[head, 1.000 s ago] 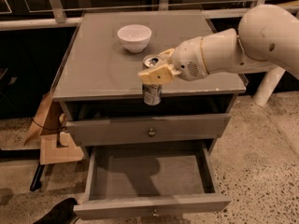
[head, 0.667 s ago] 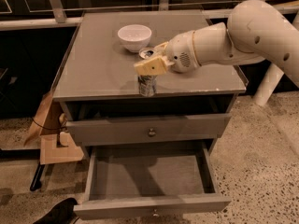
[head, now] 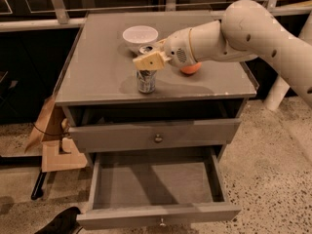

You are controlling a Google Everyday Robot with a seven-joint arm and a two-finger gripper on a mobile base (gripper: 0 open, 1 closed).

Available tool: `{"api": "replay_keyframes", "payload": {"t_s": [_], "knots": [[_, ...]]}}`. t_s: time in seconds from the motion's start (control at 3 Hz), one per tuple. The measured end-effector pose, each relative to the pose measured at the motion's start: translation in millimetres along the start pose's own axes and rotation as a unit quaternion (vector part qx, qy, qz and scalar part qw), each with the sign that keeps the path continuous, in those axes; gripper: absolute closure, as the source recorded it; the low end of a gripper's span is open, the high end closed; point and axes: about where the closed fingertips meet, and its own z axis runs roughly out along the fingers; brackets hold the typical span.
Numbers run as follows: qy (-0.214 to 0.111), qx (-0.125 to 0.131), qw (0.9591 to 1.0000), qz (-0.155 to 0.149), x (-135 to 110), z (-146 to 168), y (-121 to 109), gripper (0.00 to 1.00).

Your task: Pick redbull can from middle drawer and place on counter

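The redbull can (head: 146, 81) stands upright at the counter's (head: 97, 67) front middle, its base at or just above the surface. My gripper (head: 148, 62) sits over the can's top and is shut on it. The arm reaches in from the right. The middle drawer (head: 156, 213) is pulled wide open below, and its inside shows nothing in it.
A white bowl (head: 140, 34) stands at the back of the counter, just behind the gripper. An orange (head: 190, 68) lies under the arm to the right. The upper drawer (head: 157, 138) is closed. Cardboard (head: 53, 150) leans at the cabinet's left side.
The gripper has carried the can back, from in front of the counter's front edge to over the countertop, and a little to the left.
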Motion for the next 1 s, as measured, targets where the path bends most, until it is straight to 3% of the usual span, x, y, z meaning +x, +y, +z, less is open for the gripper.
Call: {"api": "replay_keyframes", "payload": {"t_s": [1.0], "knots": [[0.023,-0.006,0.9997,-0.007,7.2,16.3,-9.7,1.00]]}}
